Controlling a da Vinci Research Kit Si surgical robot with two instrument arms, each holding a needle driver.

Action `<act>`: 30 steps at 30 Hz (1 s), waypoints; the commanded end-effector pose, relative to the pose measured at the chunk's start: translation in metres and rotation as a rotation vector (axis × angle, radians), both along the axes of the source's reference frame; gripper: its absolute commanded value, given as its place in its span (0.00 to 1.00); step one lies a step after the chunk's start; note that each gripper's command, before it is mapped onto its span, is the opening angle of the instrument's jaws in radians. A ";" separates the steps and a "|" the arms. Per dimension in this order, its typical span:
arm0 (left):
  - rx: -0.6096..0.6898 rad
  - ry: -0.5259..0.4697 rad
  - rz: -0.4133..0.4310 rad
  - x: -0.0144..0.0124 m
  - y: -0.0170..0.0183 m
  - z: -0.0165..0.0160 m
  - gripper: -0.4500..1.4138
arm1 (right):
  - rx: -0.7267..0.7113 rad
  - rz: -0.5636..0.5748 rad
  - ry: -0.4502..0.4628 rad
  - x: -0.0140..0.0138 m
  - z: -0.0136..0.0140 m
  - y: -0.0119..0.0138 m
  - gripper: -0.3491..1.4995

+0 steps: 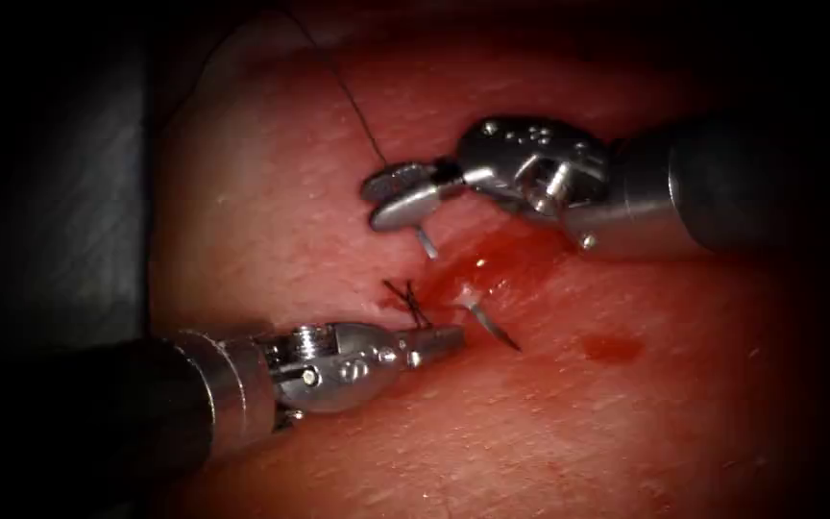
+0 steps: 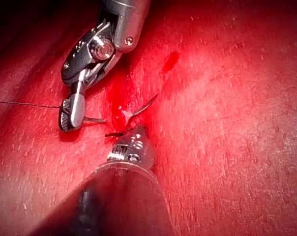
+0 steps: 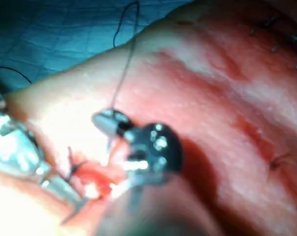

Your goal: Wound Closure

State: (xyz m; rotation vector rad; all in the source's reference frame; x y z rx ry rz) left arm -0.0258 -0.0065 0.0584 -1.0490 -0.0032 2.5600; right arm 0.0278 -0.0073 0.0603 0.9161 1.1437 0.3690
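Observation:
My right tool (image 1: pixel 398 195) comes in from the right, jaws shut on the curved needle near its tail; a short stub (image 1: pixel 427 242) sticks out below them. The needle's middle is buried in the tissue (image 1: pixel 271 221) under the red fluid (image 1: pixel 497 264), and its pointed end (image 1: pixel 494 327) stands out lower right. Dark thread (image 1: pixel 353 101) runs from the right jaws up and away. My left tool (image 1: pixel 446 336) lies with jaws shut on nothing, its tip just left of the point. In the left wrist view the needle's point (image 2: pixel 145 104) rises beyond the left tool (image 2: pixel 136 133).
A tied stitch with short cut ends (image 1: pixel 410 300) sits just above the left tool's jaws. A small red spot (image 1: pixel 612 346) lies to the right. The right wrist view shows earlier stitches (image 3: pixel 281 162) and blue drape (image 3: pixel 50 34) past the tissue edge.

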 end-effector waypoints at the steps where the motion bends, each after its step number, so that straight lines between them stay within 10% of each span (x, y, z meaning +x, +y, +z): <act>1: 0.002 -0.002 0.002 -0.0006 -0.0003 0.0006 0.00 | 0.013 -0.006 -0.007 0.0005 0.0004 -0.0005 0.00; 16: 0.001 -0.005 0.004 -0.0006 -0.0006 0.0006 0.00 | 0.286 0.023 -0.252 0.0003 0.0005 -0.0008 0.00; 30: -0.010 -0.003 0.018 -0.0005 -0.0007 0.0003 0.00 | 0.335 -0.027 -0.241 -0.0018 -0.0015 -0.0049 0.00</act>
